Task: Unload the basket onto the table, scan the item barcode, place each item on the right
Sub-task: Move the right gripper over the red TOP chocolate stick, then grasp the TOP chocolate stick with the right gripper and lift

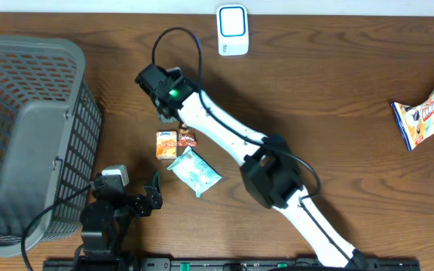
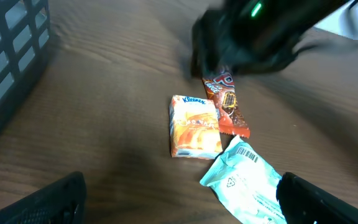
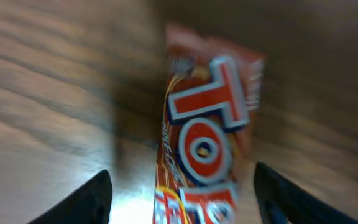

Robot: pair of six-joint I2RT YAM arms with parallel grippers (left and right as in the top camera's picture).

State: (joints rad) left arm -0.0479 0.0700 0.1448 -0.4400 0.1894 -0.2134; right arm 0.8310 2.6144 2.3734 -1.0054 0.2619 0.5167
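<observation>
Tabletop: dark brown wood table (image 1: 337, 83) fills my overhead feed, with a pale strip of wall along the far edge.
Basket: grey mesh basket (image 1: 29, 45) on the far left, cut off by the frame edge.
Left gripper: left gripper (image 1: 155, 194) sits low beside the basket, claw released and spread wide, nothing in it.
Tissue pack: orange Kleenex tissue pack (image 2: 194, 127) lies flat mid-table.
Item: red snack bar (image 3: 207, 143) lies flat on the wood, just right of the tissue pack and touching it along one side.
Packet: teal packet (image 2: 247, 186) lies just below those two, printed barcode up, partly cut off in my left wrist feed.
Right gripper: right gripper (image 3: 183, 174) is over the bar, claw released, one finger on each side, with bare wood showing between the left finger and the wrapper.
Scanner: white and blue scanner (image 1: 233, 30) at the far edge, well apart from the bar.
Snack bag: snack bag (image 1: 428, 111) far right, clipped by the frame.
Hard to read: right wrist feed is blurred and the bar's lower end runs out of frame; in the left wrist feed the arm is a dark smear over the bar's top end.
</observation>
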